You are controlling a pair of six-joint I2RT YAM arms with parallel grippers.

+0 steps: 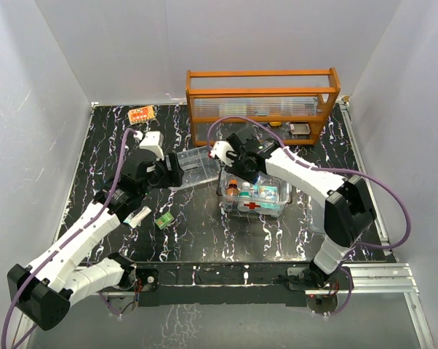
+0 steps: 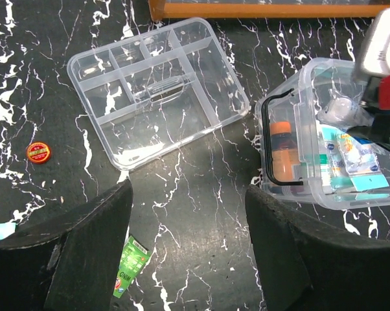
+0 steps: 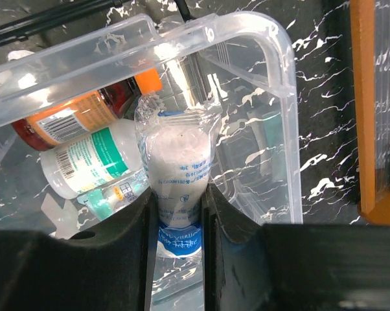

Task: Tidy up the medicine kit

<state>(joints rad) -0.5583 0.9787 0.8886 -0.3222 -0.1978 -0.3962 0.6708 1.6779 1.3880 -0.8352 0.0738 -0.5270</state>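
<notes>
The right end effector [image 3: 175,217] pinches a white packet [image 3: 179,162] above the open box [image 3: 282,97], mid-right on the counter [image 1: 204,240], to drop it in, while the left end effector [image 2: 188,201] hangs open and empty near the tray [image 2: 159,91].

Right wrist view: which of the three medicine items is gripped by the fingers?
The clear pouch with white filling, pinched by the right gripper; the orange-capped bottle and the white bottle lie loose in the box.

Leaving bare table [image 2: 201,188] between tray [image 2: 156,91] and box [image 2: 292,191], crowding box mouth with bottles [image 3: 85,155] and right gripper [image 3: 179,197] pinching sachet [image 3: 179,155]
</notes>
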